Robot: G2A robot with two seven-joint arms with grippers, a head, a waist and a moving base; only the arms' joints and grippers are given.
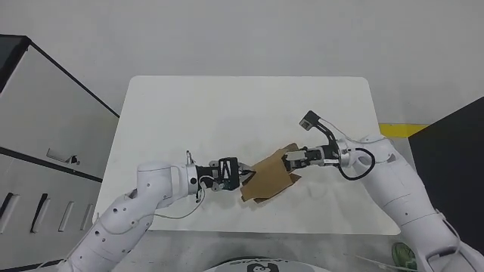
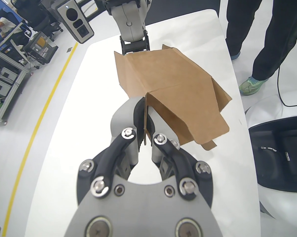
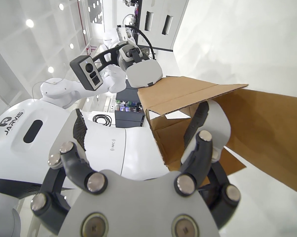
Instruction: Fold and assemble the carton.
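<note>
A brown cardboard carton (image 1: 268, 175), partly folded with loose flaps, is held just above the near part of the white table (image 1: 227, 106). My left gripper (image 1: 240, 172) is at its near-left end. In the left wrist view that gripper (image 2: 145, 122) is shut on a thin upright flap edge of the carton (image 2: 173, 85). My right gripper (image 1: 296, 157) is at the carton's far-right corner. In the right wrist view it (image 3: 143, 117) stands wide open astride the carton's open end (image 3: 188, 94). One finger (image 3: 210, 119) is inside, under the top flap, while the other pad (image 3: 78, 127) is well outside.
A grey cabinet (image 1: 45, 121) stands left of the table and a dark unit (image 1: 454, 143) to its right. The table's far half is bare. The table's front edge (image 1: 302, 233) lies just below the carton.
</note>
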